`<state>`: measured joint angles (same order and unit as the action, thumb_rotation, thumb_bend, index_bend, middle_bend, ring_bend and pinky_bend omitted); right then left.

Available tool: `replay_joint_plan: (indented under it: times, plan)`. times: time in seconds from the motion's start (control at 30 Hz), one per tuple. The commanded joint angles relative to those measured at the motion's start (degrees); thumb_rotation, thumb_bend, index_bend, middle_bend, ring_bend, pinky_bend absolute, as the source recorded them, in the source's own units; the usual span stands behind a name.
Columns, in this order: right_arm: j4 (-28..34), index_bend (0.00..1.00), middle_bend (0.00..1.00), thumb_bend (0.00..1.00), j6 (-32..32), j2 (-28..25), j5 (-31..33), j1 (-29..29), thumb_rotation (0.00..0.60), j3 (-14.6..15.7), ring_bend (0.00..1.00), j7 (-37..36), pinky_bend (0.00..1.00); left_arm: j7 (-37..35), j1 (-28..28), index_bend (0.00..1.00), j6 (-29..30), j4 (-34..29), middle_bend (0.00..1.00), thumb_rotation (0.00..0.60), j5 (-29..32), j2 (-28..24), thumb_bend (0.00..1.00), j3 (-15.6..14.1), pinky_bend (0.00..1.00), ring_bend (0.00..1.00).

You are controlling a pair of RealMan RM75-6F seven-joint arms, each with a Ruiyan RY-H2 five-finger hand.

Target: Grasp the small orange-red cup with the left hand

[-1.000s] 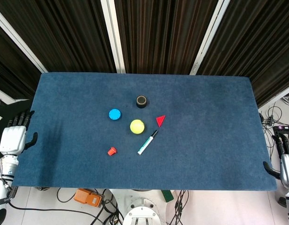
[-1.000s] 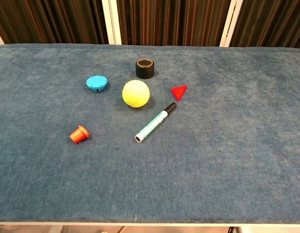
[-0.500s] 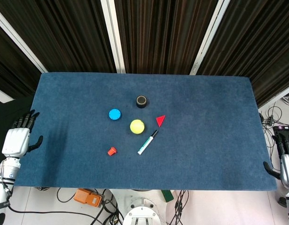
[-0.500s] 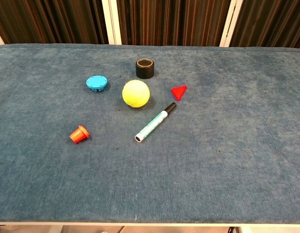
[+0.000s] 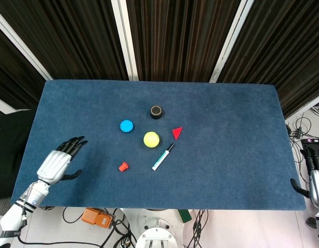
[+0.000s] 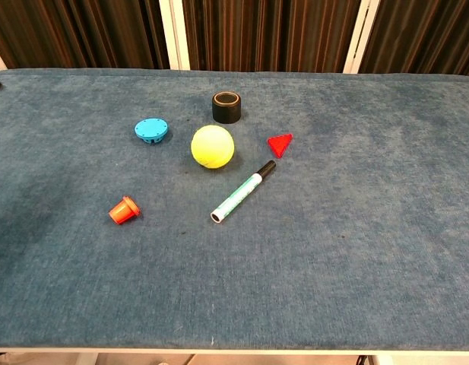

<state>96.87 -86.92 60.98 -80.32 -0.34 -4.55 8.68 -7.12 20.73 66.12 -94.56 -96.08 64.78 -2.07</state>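
Observation:
The small orange-red cup (image 5: 123, 166) (image 6: 125, 210) lies on its side on the blue table cloth, left of the marker. My left hand (image 5: 58, 162) hovers over the table's left part, well to the left of the cup, fingers apart and holding nothing. Only a fingertip of it shows at the chest view's left edge. My right hand (image 5: 313, 173) stays off the table's right edge, fingers extended, empty.
A yellow ball (image 5: 151, 139), a blue disc (image 5: 127, 125), a black roll (image 5: 156, 111), a red triangle (image 5: 177, 133) and a green-white marker (image 5: 163, 157) lie beyond and right of the cup. The blue table (image 5: 231, 155) ends close behind my left hand.
My left hand has moved from beside the table's left edge in over the cloth, toward the cup. The cup and the right hand have not moved.

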Motion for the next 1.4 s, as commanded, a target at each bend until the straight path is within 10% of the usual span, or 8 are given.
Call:
replay_joint_plan:
  times: [0.03,0.63,1.4]
  plan:
    - [0.04,0.18,0.13,0.4,-0.01,-0.06,-0.03,-0.02,0.6,0.01,0.06,-0.11,0.0,1.07,2.63,0.08,-3.27,-2.79,0.02,0.6,-2.25,-0.12,0.2,-1.64,0.16,0.0]
    - [0.03,0.18,0.13,0.4,0.6,-0.58,0.35,0.19,0.6,-0.18,0.06,-1.19,0.0,15.0,8.56,0.14,-12.45,-2.39,0.02,0.6,5.17,10.53,0.2,1.33,0.16,0.0]
    - [0.08,0.18,0.13,0.4,1.04,-0.67,1.1,0.39,0.6,-0.38,0.06,-0.99,0.0,14.68,13.65,0.28,-16.6,4.84,0.02,0.6,9.65,16.41,0.24,2.05,0.16,0.0]
